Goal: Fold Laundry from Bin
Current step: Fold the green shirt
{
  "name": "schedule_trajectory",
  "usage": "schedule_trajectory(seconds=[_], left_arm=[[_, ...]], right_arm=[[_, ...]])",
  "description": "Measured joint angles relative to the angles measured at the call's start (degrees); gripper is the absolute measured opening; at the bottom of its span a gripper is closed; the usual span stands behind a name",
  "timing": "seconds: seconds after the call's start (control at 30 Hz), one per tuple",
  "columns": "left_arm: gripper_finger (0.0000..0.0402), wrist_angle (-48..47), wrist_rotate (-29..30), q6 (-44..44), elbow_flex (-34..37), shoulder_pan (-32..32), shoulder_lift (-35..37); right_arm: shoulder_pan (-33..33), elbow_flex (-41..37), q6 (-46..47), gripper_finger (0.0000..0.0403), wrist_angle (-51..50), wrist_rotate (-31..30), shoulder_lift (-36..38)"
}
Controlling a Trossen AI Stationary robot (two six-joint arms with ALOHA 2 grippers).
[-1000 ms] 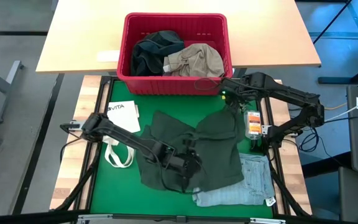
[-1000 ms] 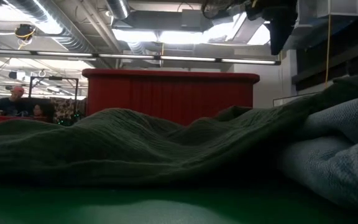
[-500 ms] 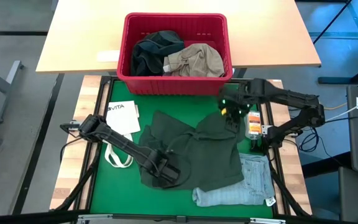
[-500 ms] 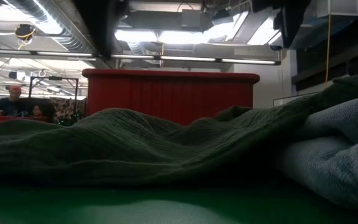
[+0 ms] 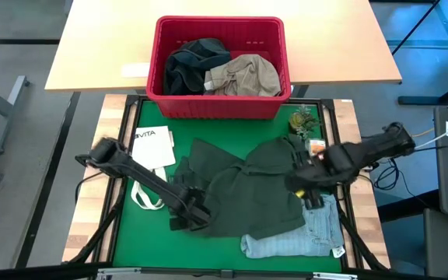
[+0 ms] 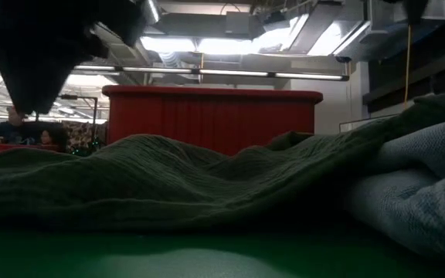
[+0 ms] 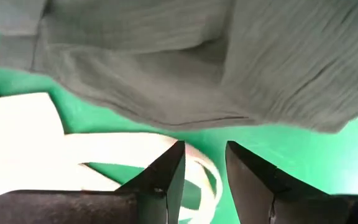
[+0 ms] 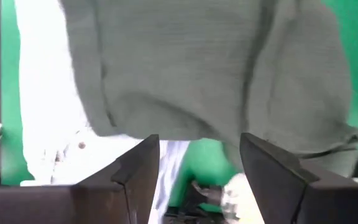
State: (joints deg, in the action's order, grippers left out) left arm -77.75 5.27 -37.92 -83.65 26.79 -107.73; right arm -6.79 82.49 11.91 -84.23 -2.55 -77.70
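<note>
A dark green garment (image 5: 247, 187) lies spread and rumpled on the green mat. Light blue jeans (image 5: 302, 233) lie folded at its near right, partly under it. The red bin (image 5: 218, 107) stands at the far edge with a dark piece (image 5: 189, 66) and a khaki piece (image 5: 247, 74) inside. My left gripper (image 5: 187, 218) hangs open, pointing down, just off the green garment's near left edge (image 7: 197, 118), above a white tote handle (image 7: 123, 149). My right gripper (image 5: 308, 193) is open above the garment's right edge (image 8: 166, 127), where it meets the jeans (image 8: 42, 93).
A white tote bag (image 5: 152, 148) lies on the mat's left side. A small orange item (image 5: 316, 148) and a green object (image 5: 302, 120) sit at the mat's far right. A wooden table (image 5: 92, 54) carries the bin. Bare mat shows at the near left (image 5: 142, 241).
My left gripper has gone from over the green garment's near middle toward the table's left edge and down, tipping to point down at the garment's left edge. My right gripper has swung from beside the bin toward the near edge, over the garment's right edge. The garment has kept its shape.
</note>
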Motion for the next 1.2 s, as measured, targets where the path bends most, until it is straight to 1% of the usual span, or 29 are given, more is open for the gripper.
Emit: schedule_trajectory(seconds=[0.1, 0.23, 0.33, 0.4, 0.53, 0.67, 0.93, 1.1, 1.2], left_arm=[[0.011, 9.0, 0.1, -3.8, 7.4, 0.3, 7.7], [0.011, 28.1, -0.2, -10.3, 19.4, 0.6, 16.7], [0.011, 39.8, -0.1, -15.0, 26.6, 0.7, 20.3], [0.011, 44.2, -0.1, -18.2, 30.0, 0.6, 20.9], [0.011, 45.8, 0.0, -23.6, 33.7, 0.6, 20.8], [0.011, 45.7, 0.9, -28.2, 35.2, 0.5, 20.7], [0.011, 45.9, 1.7, -33.7, 35.2, 0.6, 20.7], [0.0109, 46.4, 1.7, -34.0, 35.2, 1.1, 20.7], [0.01, 47.3, 1.9, -34.0, 35.2, 1.2, 20.7]], right_arm=[[-3.8, -7.0, 6.2, 0.0221, 5.1, 0.1, 5.1], [-8.5, -17.3, 15.6, 0.0221, 17.6, 0.0, 11.4], [-11.9, -24.9, 18.1, 0.0221, 29.4, 0.0, 14.1], [-13.9, -29.4, 18.1, 0.0221, 37.2, 0.0, 14.3], [-16.8, -36.2, 17.9, 0.0221, 48.6, 0.0, 12.7], [-18.3, -39.6, 17.9, 0.0221, 53.5, 0.0, 10.3], [-18.5, -39.8, 17.8, 0.0221, 54.3, -0.9, 5.5], [-18.5, -39.8, 17.9, 0.0221, 54.2, -0.9, 2.7], [-18.5, -39.8, 17.9, 0.0221, 54.2, -0.9, 1.5]])
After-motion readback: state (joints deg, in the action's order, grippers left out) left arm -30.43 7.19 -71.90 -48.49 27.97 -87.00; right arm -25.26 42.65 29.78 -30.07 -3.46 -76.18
